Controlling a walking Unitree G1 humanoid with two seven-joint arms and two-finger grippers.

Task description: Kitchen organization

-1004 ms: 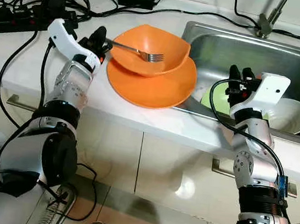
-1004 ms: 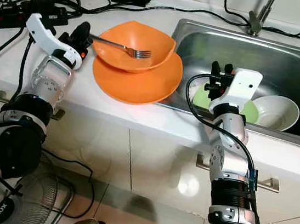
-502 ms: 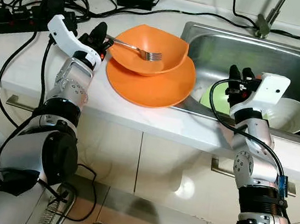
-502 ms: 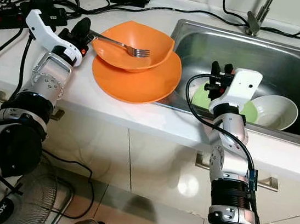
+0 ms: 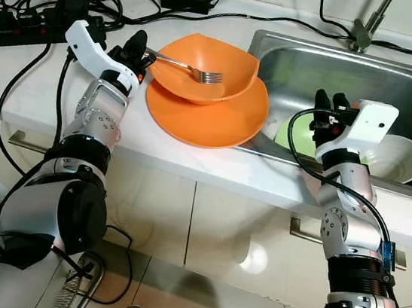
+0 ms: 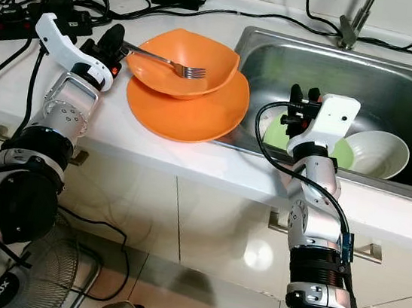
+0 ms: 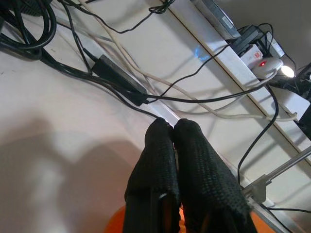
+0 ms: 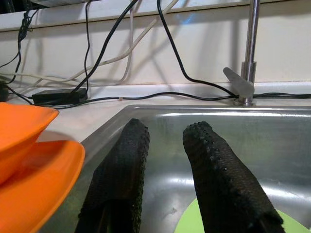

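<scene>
Resting in orange bowl: fork, left fingers closed; right fingers parted.

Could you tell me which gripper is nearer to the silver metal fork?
Left. The left gripper sits at the silver metal fork's handle end; the right gripper hovers apart over the steel sink.

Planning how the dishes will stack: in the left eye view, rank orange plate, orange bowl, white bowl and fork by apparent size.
1. orange plate
2. orange bowl
3. white bowl, partly hidden by the right arm, so unsure
4. fork
</scene>
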